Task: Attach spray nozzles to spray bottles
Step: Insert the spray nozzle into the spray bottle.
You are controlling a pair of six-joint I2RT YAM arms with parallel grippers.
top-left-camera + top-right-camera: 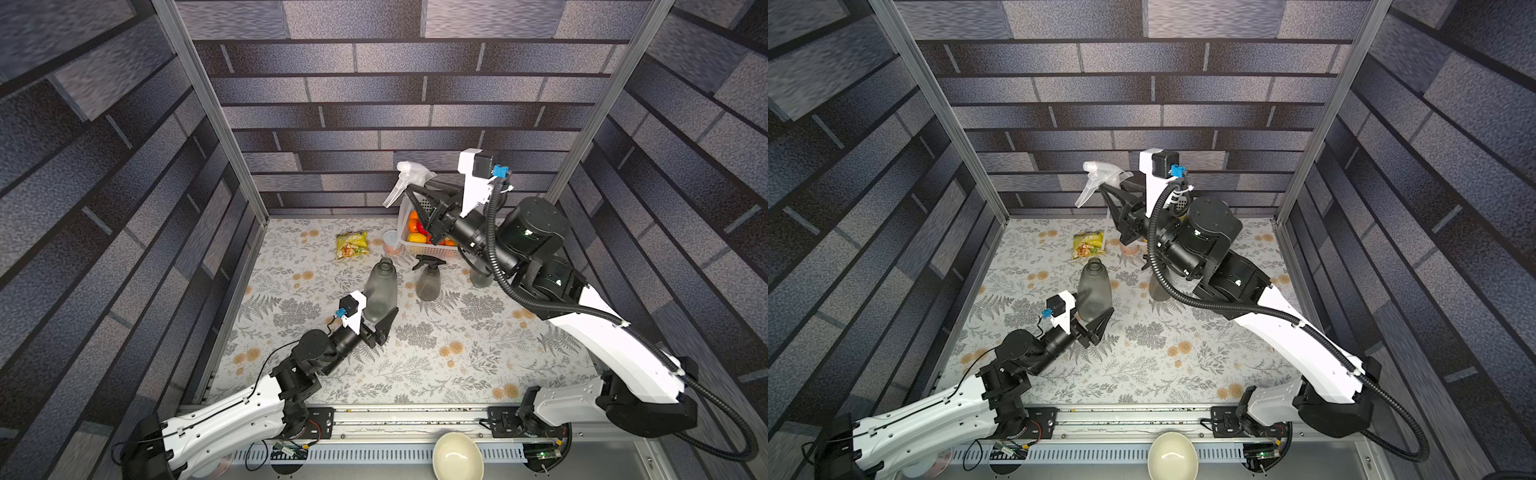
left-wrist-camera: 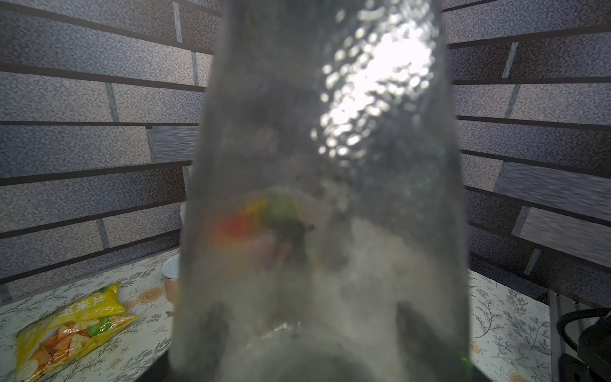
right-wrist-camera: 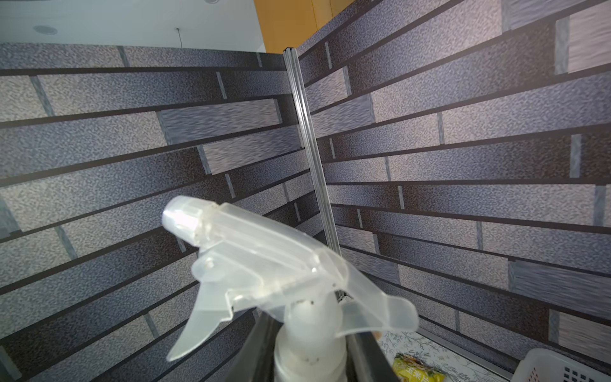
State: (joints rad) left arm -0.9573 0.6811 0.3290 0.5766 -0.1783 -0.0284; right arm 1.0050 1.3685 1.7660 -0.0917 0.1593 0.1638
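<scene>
My left gripper point(image 1: 380, 318) point(image 1: 1094, 319) is shut on the lower body of a smoky-grey spray bottle point(image 1: 380, 286) point(image 1: 1094, 289) with a bare neck, mid-table. That bottle point(image 2: 324, 198) fills the left wrist view, and dark fingers point(image 2: 215, 330) show through it. High near the back wall, my right gripper point(image 1: 415, 193) point(image 1: 1108, 190) point(image 3: 310, 357) is shut on the collar of a clear-whitish spray nozzle point(image 1: 405, 180) point(image 1: 1100, 180) point(image 3: 264, 264). A second bottle point(image 1: 428, 284) stands wearing a black nozzle point(image 1: 428, 262). A third bottle point(image 1: 481, 279) is mostly hidden by the right arm.
A yellow snack bag point(image 1: 352, 245) point(image 2: 72, 327) and a pinkish tin can point(image 1: 391, 242) lie toward the back. A white basket point(image 1: 419, 248) of fruit sits under the right wrist. A cream bowl point(image 1: 457, 457) rests beyond the front rail. Brick-pattern walls close three sides.
</scene>
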